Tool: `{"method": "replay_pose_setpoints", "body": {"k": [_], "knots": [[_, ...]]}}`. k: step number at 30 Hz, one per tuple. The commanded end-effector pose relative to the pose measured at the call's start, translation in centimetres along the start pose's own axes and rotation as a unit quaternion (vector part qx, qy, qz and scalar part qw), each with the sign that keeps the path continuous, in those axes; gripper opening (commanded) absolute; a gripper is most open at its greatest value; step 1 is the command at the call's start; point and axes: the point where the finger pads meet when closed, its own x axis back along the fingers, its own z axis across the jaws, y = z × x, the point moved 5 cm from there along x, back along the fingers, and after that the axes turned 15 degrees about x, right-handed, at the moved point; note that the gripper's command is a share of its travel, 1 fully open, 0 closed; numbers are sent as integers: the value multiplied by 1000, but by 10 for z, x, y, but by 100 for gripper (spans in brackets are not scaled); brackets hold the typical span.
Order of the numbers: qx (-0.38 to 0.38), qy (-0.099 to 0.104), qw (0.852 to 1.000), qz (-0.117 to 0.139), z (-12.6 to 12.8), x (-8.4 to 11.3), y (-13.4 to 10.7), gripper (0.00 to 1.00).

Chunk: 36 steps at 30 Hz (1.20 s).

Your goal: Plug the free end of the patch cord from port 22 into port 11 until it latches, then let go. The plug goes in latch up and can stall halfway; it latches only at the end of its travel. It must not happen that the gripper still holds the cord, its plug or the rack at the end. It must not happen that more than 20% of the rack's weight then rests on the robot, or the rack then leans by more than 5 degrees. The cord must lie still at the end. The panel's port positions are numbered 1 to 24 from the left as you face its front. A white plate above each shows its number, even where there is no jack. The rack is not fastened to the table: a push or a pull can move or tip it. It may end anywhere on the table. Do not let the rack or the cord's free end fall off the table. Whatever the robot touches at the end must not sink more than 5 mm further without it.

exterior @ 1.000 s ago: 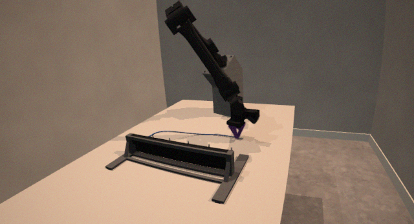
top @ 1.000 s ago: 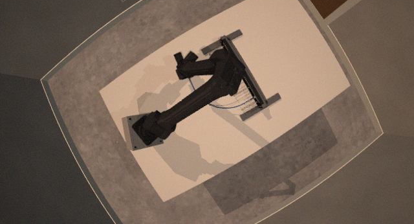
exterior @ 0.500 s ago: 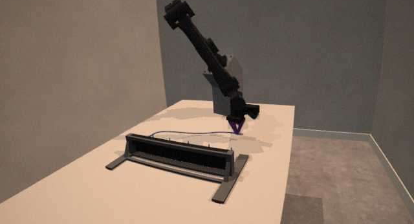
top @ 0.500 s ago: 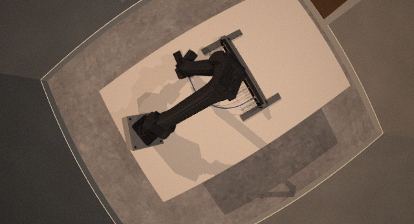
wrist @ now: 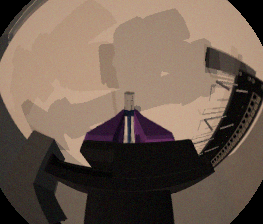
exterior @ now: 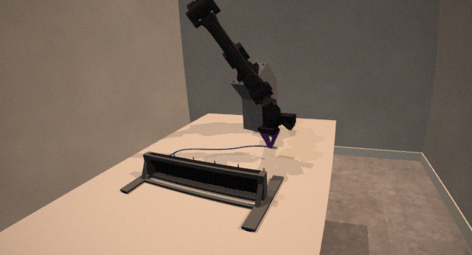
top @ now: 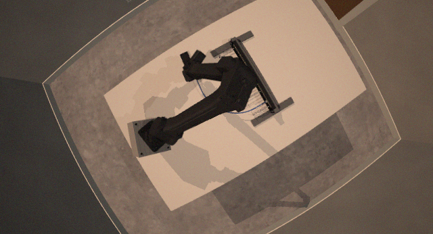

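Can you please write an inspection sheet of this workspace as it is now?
Surface: beige table, shadows on it.
Job's things: rack upright on two feet; free plug away from the panel, in the fingers.
Clutter: nothing seen.
Grippers: gripper shut on the plug, low over the table.
Cables: blue cord runs from rack to gripper.
Surroundings: grey walls, floor, brown panel.
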Motion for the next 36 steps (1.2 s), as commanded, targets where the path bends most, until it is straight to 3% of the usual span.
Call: {"method": "replay_pose_setpoints", "body": {"k": [1,36], "knots": [[0,-6,1000,-7,-2,13,5,0],[-6,-10,1000,-5,-9,19,3,0]]}}
